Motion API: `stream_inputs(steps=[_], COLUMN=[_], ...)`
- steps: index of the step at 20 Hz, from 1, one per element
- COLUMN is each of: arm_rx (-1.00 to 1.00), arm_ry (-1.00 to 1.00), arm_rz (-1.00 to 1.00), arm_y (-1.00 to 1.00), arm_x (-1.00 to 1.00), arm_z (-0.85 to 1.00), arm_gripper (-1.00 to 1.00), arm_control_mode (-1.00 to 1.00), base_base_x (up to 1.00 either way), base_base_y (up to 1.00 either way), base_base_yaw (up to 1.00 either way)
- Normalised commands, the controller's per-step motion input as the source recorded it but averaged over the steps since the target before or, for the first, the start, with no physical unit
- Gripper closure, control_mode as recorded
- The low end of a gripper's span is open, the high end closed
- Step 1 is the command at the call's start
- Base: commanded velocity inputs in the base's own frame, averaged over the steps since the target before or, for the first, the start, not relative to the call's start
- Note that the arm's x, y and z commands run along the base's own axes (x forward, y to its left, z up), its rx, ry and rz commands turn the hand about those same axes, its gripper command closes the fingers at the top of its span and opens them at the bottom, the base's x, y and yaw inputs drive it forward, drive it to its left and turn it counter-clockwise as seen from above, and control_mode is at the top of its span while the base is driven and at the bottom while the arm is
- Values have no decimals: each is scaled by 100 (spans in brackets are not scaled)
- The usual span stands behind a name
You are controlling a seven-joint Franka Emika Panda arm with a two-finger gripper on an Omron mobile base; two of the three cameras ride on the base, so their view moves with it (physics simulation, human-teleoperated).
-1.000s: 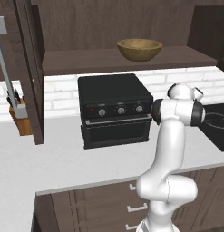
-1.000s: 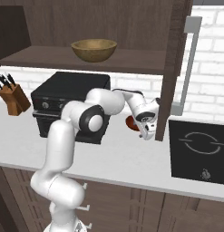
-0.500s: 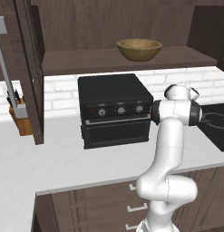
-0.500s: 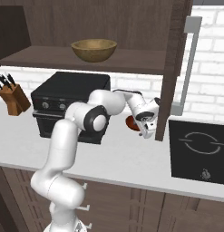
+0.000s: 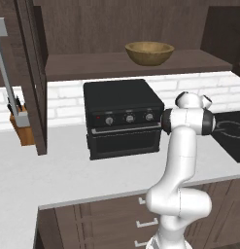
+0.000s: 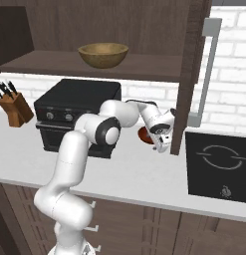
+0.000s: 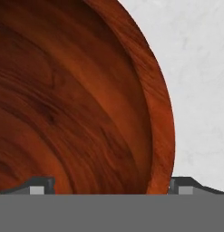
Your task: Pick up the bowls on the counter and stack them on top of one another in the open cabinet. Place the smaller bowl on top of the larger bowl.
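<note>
The smaller dark red bowl point(image 7: 63, 90) sits on the white counter point(image 7: 199, 68), close under the hand. My gripper point(image 7: 112, 185) is open, and the bowl's rim passes between its two tips, close to the right one. From the right base view, the gripper point(image 6: 162, 144) hangs over the red bowl point(image 6: 144, 135) beside the cabinet's door. The larger tan wooden bowl point(image 5: 149, 52) stands upright on the cabinet shelf point(image 5: 92, 65); the right base view shows the same tan bowl point(image 6: 103, 54).
A black toaster oven point(image 5: 124, 116) stands on the counter point(image 5: 68, 170) left of the arm. A knife block point(image 6: 12, 107) is at the far left, a black cooktop point(image 6: 219, 164) at the right. The open cabinet door point(image 6: 189, 74) reaches down next to the gripper.
The hand has sunk very slightly toward the red bowl. The bowls have not moved.
</note>
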Motion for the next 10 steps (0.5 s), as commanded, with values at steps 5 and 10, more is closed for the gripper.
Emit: stream_inputs(steps=[5,10], arm_rx=[0,0], arm_ry=[0,0], arm_rz=[0,0], arm_y=[0,0], arm_x=[0,0], arm_z=[-5,0], arm_gripper=[100,100], arm_control_mode=[-100,-100], base_base_x=[0,0], base_base_y=[0,0], base_base_yaw=[0,0])
